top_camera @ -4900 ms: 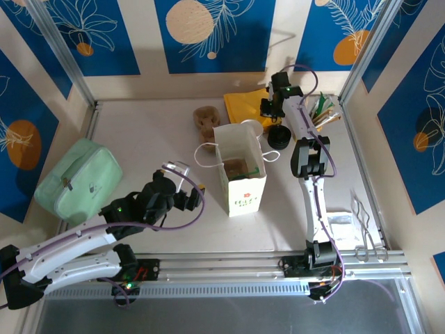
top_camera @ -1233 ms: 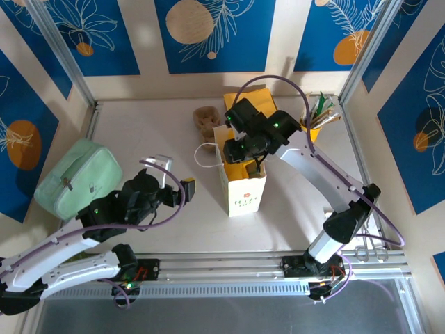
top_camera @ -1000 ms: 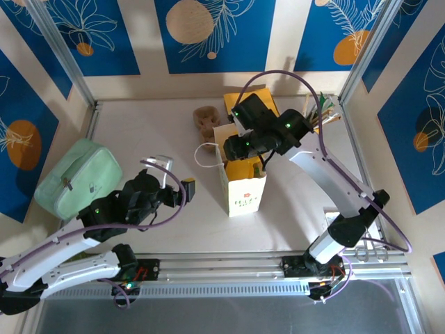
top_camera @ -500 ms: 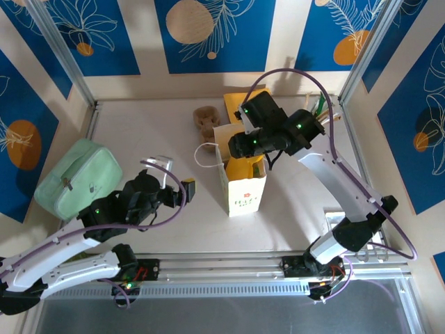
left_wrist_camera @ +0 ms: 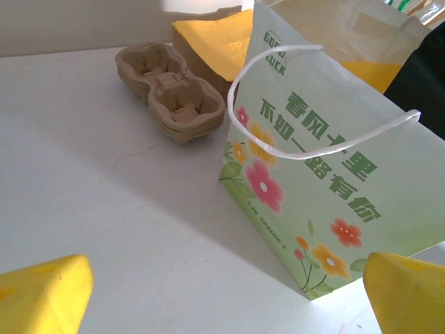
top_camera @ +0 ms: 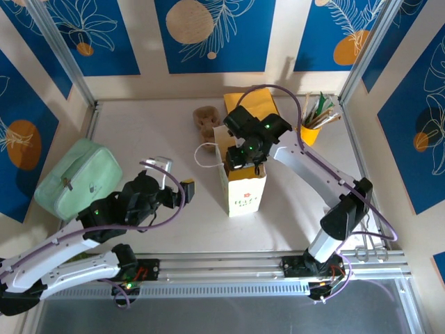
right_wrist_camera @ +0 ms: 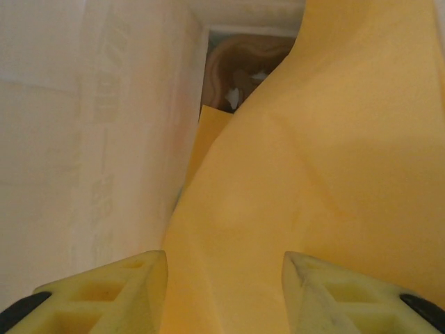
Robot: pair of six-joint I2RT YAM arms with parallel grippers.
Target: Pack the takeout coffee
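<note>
The white paper bag (top_camera: 243, 188) with flower print stands upright mid-table, and it shows close up in the left wrist view (left_wrist_camera: 327, 174). My right gripper (top_camera: 240, 154) reaches down into its open mouth. In the right wrist view, my right gripper (right_wrist_camera: 226, 261) has its yellow fingers apart with nothing between them, facing a yellow sheet (right_wrist_camera: 313, 174) and the bag's white inner wall (right_wrist_camera: 90, 125). The takeout coffee is hidden. My left gripper (top_camera: 185, 188) stands wide open to the left of the bag, empty (left_wrist_camera: 229, 299).
A brown cardboard cup carrier (top_camera: 206, 120) (left_wrist_camera: 170, 90) lies behind the bag, beside a yellow packet (top_camera: 254, 103). A yellow cup with straws (top_camera: 311, 129) stands at the back right. A green pouch (top_camera: 73, 177) is at the left, and metal tongs (top_camera: 365, 236) at the right edge.
My right arm came from the back right to the bag, and over the last second its gripper dropped lower into the bag's mouth. The left arm has risen a little.
</note>
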